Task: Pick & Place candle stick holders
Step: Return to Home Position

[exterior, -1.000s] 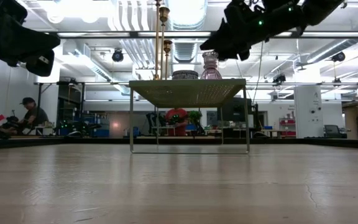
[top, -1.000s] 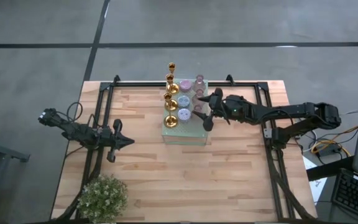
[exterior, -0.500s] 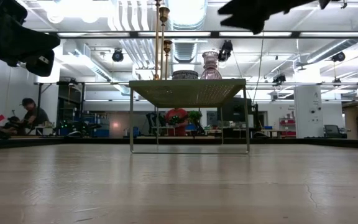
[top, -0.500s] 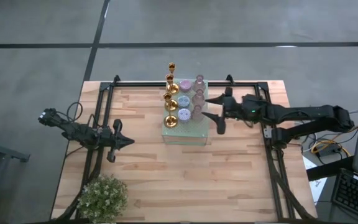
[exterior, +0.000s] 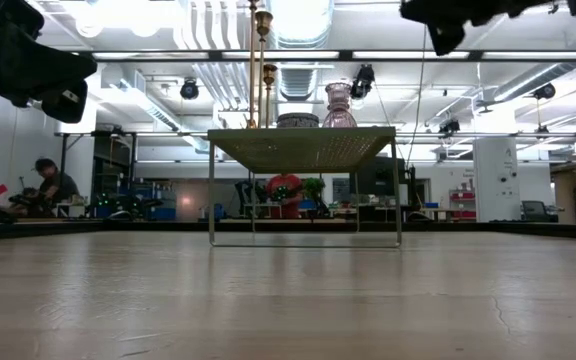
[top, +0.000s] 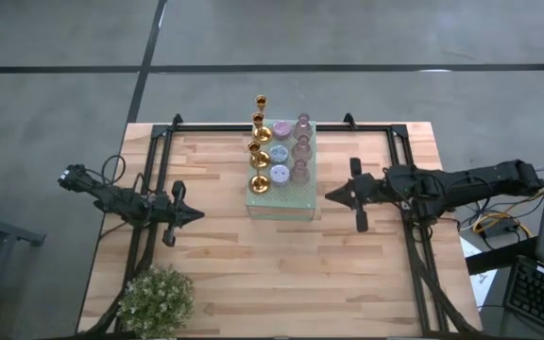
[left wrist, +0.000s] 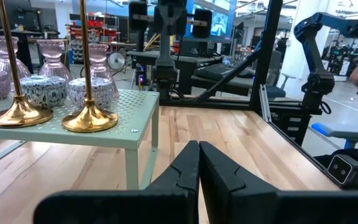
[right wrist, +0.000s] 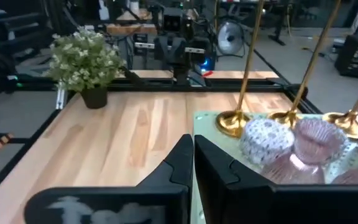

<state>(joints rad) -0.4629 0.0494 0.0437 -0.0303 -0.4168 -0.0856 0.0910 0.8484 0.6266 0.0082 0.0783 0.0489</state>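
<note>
Standing on the shelf [top: 286, 203] at the back middle of the tabletop [top: 253, 264]: tall candlesticks [top: 259, 153] on its left half, small holders [top: 299, 148] on its right. Sitting at the front left corner: the plant [top: 156, 297].

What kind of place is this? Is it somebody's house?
Probably a robot lab or workshop, not a home: bare ceiling pipes, a blue robot arm in the background, and a person sitting among equipment.

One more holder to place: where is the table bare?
The table is bare across its front, from the plant to the right edge, and between the left gripper and right gripper in front of the shelf. The shelf itself is crowded with candle holders.
</note>
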